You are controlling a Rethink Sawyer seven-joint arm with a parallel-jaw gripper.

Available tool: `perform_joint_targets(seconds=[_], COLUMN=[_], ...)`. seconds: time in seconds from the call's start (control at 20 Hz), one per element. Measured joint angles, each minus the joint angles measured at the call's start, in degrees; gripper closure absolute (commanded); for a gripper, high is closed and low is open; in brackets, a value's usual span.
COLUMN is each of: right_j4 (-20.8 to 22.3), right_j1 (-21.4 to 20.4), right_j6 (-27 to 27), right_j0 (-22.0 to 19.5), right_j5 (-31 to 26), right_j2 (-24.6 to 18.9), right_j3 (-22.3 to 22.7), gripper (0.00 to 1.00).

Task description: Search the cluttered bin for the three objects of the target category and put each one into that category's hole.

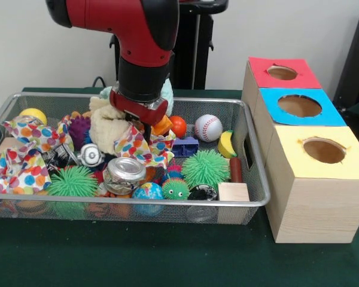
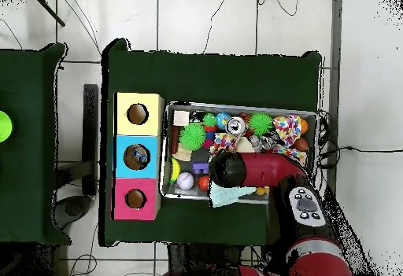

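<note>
While our gripper (image 1: pixel 145 122) sits low over the bin (image 1: pixel 251 200) centre | jaws: cannot tell | we should probe gently under the spotted cloth (image 1: pixel 140 148).

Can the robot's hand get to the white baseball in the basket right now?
Probably yes. The white baseball with red stitching lies uncovered on top in the silver wire mesh basket, nothing over it, and the hand hangs close beside it.

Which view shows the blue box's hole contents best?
Overhead: it looks straight down the blue box's hole, where something pale and glinting shows inside. The front view sees that hole at a slant, showing only the inner wall, nothing of what lies inside.
</note>
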State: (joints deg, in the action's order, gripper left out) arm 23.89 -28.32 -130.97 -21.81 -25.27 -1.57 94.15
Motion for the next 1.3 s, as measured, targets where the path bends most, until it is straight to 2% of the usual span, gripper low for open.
perform_joint_targets(seconds=[0.4, 0.7, 1.3], right_j4=[3.5, 4.5, 6.3], right_j1=[-1.1, -2.2, -4.5], right_j6=[0.0, 0.0, 2.3], right_j0=[-0.1, -0.7, -5.5], right_j5=[-2.0, -4.3, -10.9], right_j2=[-1.1, -1.8, -6.4], right_j3=[-0.1, -0.4, -0.5], gripper=[1.0, 1.0, 1.0])
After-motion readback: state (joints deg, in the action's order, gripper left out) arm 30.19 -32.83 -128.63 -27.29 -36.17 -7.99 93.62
